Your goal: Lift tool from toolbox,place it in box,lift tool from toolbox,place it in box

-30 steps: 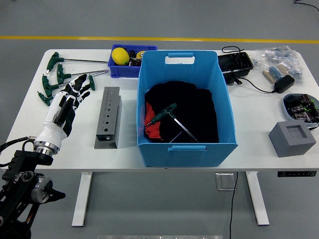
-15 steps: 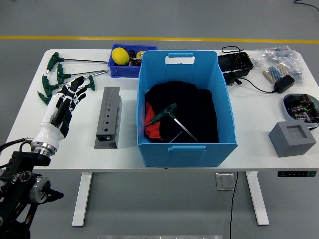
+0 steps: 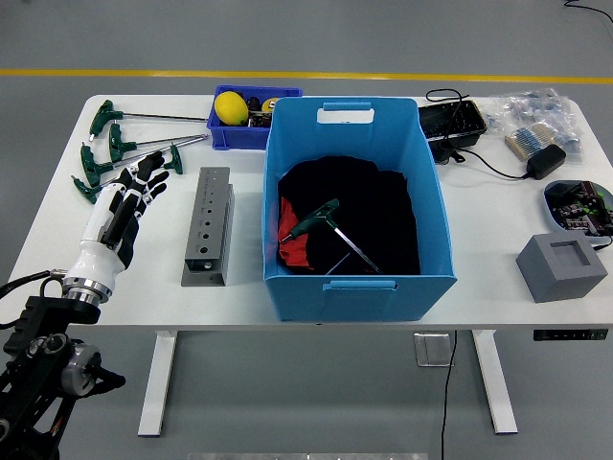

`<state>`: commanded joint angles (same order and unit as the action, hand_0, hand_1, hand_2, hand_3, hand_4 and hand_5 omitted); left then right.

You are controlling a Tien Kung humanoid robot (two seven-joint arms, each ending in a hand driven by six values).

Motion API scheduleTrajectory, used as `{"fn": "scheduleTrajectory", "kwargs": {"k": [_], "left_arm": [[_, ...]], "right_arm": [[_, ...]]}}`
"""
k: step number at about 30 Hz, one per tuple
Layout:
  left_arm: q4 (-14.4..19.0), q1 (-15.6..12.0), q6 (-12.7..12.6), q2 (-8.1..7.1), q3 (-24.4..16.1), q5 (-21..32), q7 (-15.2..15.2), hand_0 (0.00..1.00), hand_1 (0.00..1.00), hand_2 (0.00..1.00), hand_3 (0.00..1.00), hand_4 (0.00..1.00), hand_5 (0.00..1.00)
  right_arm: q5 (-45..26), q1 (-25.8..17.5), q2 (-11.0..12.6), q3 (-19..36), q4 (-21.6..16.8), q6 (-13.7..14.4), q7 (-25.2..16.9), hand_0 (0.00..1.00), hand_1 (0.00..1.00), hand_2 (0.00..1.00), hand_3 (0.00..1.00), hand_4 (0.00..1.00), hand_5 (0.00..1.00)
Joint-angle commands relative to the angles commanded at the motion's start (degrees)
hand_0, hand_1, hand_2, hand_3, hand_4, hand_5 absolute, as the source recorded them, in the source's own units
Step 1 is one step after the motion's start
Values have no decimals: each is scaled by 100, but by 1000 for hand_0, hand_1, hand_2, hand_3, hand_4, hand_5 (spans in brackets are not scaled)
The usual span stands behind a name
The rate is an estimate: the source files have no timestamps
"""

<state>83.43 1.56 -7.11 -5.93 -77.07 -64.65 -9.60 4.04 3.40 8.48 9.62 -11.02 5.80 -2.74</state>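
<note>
While the left hand (image 3: 127, 206) hovers with fingers extended and empty over the green-handled T-wrenches (image 3: 113, 153) at the table's left end, one wrench (image 3: 329, 230) lies inside the blue box (image 3: 354, 206). Beside the hand stands a grey tool rack (image 3: 209, 226).

Bright, even overhead lighting, diffuse, no hard hotspots. White tabletop (image 3: 498, 206) is near clipping but edges hold. Shadows are short and soft: a faint one beside the grey metal drilled block (image 3: 209, 227), darker under the tabletop on the grey floor (image 3: 316, 393). Inside of the big blue plastic box (image 3: 354, 206) is the dimmest zone; the black cloth (image 3: 369, 206) there loses detail. Focus sharp across the frame, no motion blur. Slight wide-angle bowing at the tabletop edges.
</note>
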Motion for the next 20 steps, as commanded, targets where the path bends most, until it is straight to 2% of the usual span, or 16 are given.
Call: {"fn": "scheduleTrajectory", "kwargs": {"k": [20], "left_arm": [[-10,-10,-30,1,168,-23,15,852,866,916,827,930,844]], "right_arm": [[10,-14,20,-59,-7,-6,9,674,650,709,575,780,719]]}}
